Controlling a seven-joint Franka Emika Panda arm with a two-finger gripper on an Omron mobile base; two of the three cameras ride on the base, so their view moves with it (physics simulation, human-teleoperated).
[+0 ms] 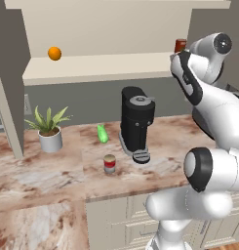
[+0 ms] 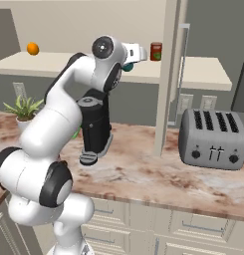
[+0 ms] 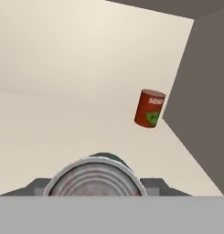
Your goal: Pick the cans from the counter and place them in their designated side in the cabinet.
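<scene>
Silvery ribbed lid of the teal-blue cylindrical tin (image 3: 96, 179) sits nearest the hand camera, clamped in the claw (image 2: 127, 65), raised at shelf height of the cream-beige open wall cabinet (image 2: 138, 74). Beyond it, a darker red can with green mark (image 3: 149, 108) stands on the shelf near the right wall. Below, on the brown-and-white marbled stone table (image 1: 52, 176), the red tin with white band (image 1: 109, 164) stands just beside a black coffee machine (image 1: 136, 123).

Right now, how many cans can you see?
3: a red-and-white can on the counter, a dark red can on the cabinet shelf, and one in the gripper.
</scene>
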